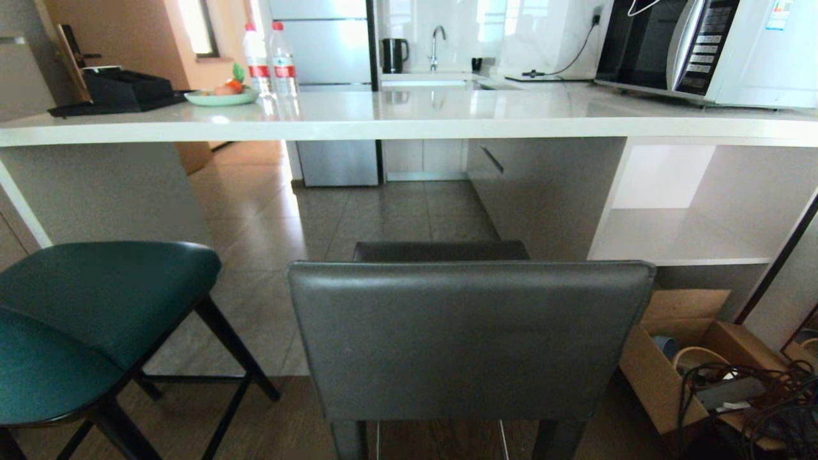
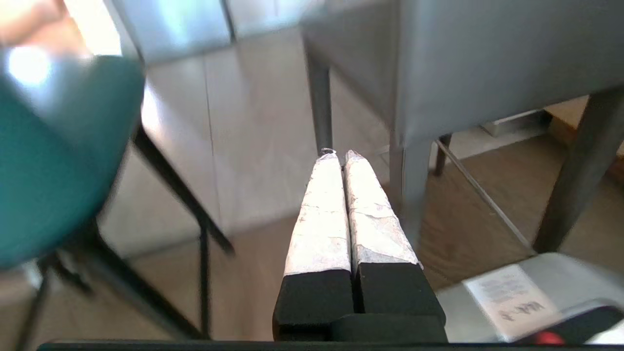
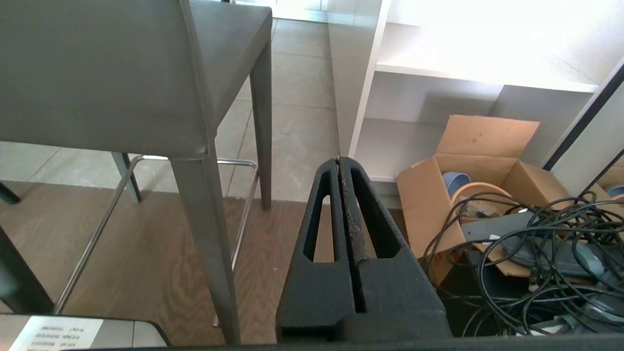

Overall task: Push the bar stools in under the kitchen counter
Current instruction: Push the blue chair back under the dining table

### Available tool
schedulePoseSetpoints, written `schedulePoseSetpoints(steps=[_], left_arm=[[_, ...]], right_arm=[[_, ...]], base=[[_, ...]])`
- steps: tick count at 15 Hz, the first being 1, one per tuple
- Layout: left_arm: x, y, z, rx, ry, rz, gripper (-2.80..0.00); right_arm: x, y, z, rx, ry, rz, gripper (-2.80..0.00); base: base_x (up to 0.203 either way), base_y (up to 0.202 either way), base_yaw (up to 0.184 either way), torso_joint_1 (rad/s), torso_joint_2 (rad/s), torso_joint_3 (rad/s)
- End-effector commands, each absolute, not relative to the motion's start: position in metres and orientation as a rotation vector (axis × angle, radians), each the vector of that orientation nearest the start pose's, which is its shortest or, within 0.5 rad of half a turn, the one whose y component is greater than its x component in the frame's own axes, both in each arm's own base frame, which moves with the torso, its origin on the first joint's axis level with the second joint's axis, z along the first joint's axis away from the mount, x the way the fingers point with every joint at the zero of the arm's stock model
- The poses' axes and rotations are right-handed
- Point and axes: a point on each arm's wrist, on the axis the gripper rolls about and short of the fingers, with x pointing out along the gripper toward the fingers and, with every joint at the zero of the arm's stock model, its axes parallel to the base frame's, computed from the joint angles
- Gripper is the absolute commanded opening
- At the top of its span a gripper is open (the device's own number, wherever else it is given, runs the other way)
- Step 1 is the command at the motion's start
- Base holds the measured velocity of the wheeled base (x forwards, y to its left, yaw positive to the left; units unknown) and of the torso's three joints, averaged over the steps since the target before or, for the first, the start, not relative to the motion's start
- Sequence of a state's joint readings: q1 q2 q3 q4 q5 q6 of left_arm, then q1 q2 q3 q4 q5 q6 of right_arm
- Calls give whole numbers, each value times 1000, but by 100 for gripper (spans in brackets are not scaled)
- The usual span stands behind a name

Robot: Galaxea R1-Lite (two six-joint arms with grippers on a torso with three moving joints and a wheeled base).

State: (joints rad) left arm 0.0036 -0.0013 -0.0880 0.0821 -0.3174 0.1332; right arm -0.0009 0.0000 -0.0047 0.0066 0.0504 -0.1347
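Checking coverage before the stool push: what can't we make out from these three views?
- Grey stool: its backrest hides most of the seat in the head view; legs cut off by the bottom edge.
- Teal stool: cut by the head view's left edge; blurred in the left wrist view.
- Left gripper, right gripper: both outside the head view.
- Cardboard box: cables cover its contents.

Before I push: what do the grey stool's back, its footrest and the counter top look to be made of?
Grey stool: back looks like smooth leather or leatherette, stitched edge seams, dull sheen. Footrest: thin shiny rod, apparently polished metal. Counter top: thick glossy white slab mirroring the bottles, likely polished stone or a look-alike.
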Motion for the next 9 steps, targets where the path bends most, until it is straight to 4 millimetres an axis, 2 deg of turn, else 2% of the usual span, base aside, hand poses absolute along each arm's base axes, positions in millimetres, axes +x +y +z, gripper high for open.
schedulePoseSetpoints(steps=[1,3,5,9], left_arm=[[-30,-7,89,141,-29,-315,-280],[-30,-4,89,75,2,-173,-280],[-26,0,75,61,68,10,-280],[-25,-1,75,107,51,-38,-280]], right_arm=[[-22,1,74,-128,9,48,-280],[-22,1,74,-126,9,40,-280],[-22,1,74,-126,9,33,-280],[-22,1,74,-135,8,34,-280]], base=[[0,0,0,0,0,0],[0,0,0,0,0,0],[0,0,0,0,0,0],[0,0,0,0,0,0]])
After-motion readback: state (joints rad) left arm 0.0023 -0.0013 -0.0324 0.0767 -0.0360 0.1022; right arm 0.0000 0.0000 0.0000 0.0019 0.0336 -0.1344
